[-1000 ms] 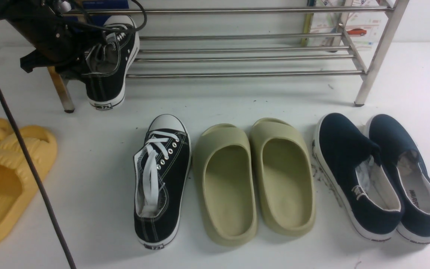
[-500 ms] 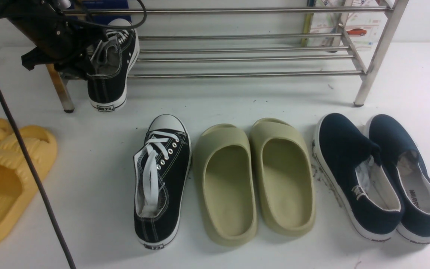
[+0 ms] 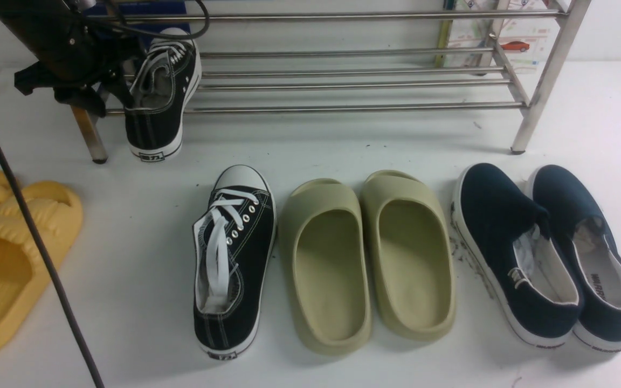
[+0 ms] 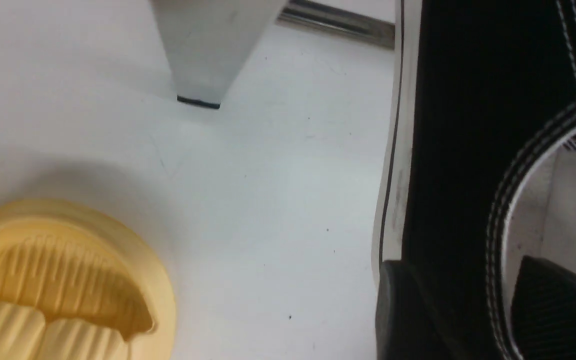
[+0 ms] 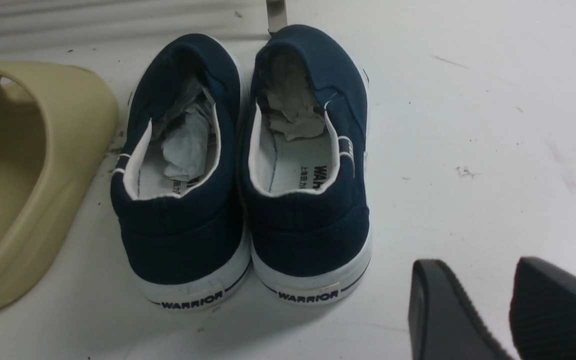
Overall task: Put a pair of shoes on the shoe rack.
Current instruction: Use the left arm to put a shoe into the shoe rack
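Yellow slides (image 3: 3,253) lie at 9 o'clock on the tabletop (image 3: 143,205), clear of the work. At 11 o'clock the left gripper (image 4: 468,290) sits at the first sneaker (image 3: 159,102). In the left wrist view its two fingers stand parted astride the shoe's side wall, one outside the canvas and one inside the opening. A strip of lining shows beside the inner one, so I judge it open and not clamped on the shoe.

That sneaker lies on the low bars at the left end of the shoe rack (image 3: 353,106), toe toward 12 o'clock. Its heel overhangs the front bar, just beside the metal leg (image 3: 88,132).

The step in hand looks like leaving the placed shoe. The inner finger should lift straight up out of the opening. Any drag toward 6 o'clock could pull the overhanging heel off the bar.

The second sneaker (image 3: 235,264) waits on the tabletop at 7 o'clock, toe toward the rack. A pinch on its side wall near the heel should work. It should be set just right of its mate, deep enough for the sole to span two bars.

Olive slides (image 3: 326,269) sit at 6 o'clock and navy slip-ons (image 3: 510,242) at 4 o'clock; neither belongs to the job. The right gripper (image 5: 483,280) hovers near the slip-ons' heels, fingers apart and empty.
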Action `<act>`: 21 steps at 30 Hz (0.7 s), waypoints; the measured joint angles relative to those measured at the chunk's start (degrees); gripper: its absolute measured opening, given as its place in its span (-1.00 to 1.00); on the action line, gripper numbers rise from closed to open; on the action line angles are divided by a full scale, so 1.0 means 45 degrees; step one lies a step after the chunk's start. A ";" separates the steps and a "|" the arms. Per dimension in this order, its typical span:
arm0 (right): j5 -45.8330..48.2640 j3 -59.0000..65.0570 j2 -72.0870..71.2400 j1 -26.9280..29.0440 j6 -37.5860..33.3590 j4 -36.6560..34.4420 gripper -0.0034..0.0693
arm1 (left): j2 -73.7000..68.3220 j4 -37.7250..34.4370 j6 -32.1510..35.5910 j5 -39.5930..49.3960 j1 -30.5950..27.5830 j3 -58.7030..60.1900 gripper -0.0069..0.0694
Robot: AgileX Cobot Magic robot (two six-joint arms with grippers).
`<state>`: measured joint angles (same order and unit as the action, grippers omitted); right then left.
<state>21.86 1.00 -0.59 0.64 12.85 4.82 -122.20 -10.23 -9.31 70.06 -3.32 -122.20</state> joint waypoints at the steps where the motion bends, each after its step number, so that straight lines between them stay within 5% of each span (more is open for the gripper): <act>1: 0.0000 0.0000 0.0000 0.0000 0.0000 0.0000 -0.23 | 0.0106 0.0000 0.0019 0.0110 0.0000 0.0000 -0.02; 6: 0.0000 0.0000 0.0000 0.0000 0.0000 0.0000 -0.23 | 0.0573 0.0088 0.0111 0.0255 0.0000 -0.0006 -0.04; 16: 0.0000 0.0000 0.0000 0.0000 0.0000 0.0000 -0.23 | 0.3171 0.0814 0.0322 0.0242 0.0722 0.3599 -0.75; 21: 0.0000 0.0000 0.0000 0.0000 0.0000 0.0000 -0.23 | 0.3679 0.0962 0.0323 -0.0796 0.1609 0.6148 -0.85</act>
<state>21.86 1.00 -0.59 0.64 12.85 4.82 -105.64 -5.90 -7.86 66.47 3.93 -94.53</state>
